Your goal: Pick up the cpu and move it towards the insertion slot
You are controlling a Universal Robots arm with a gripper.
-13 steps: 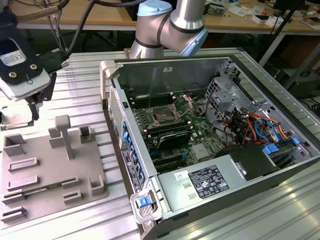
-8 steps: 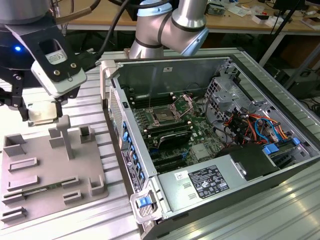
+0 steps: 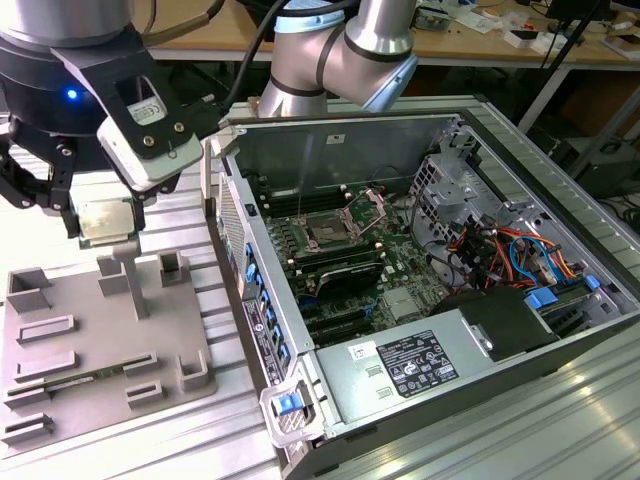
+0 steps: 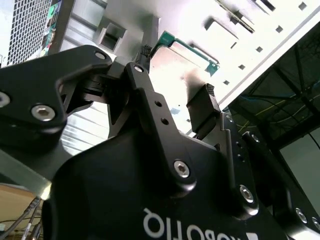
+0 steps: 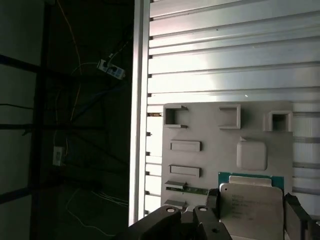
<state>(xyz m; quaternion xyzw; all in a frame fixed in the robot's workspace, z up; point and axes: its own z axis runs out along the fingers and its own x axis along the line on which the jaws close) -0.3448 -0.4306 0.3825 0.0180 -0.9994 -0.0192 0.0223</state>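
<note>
Exterior view: the hand (image 3: 104,228) grips the cpu (image 3: 100,214) above the grey tray (image 3: 90,340) (insertion slot (image 3: 330,228) well apart, inside the computer case (image 3: 340,145)).

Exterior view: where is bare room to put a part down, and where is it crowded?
Bare: the ribbed table beside the computer case, at the exterior view's right. Crowded: inside the case around the insertion slot, and the grey tray under the gripper holding the cpu.

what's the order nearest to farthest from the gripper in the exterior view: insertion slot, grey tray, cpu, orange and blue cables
1. cpu, held in the gripper.
2. grey tray, just beneath.
3. insertion slot, toward the exterior view's right.
4. orange and blue cables, farther right still.
</note>
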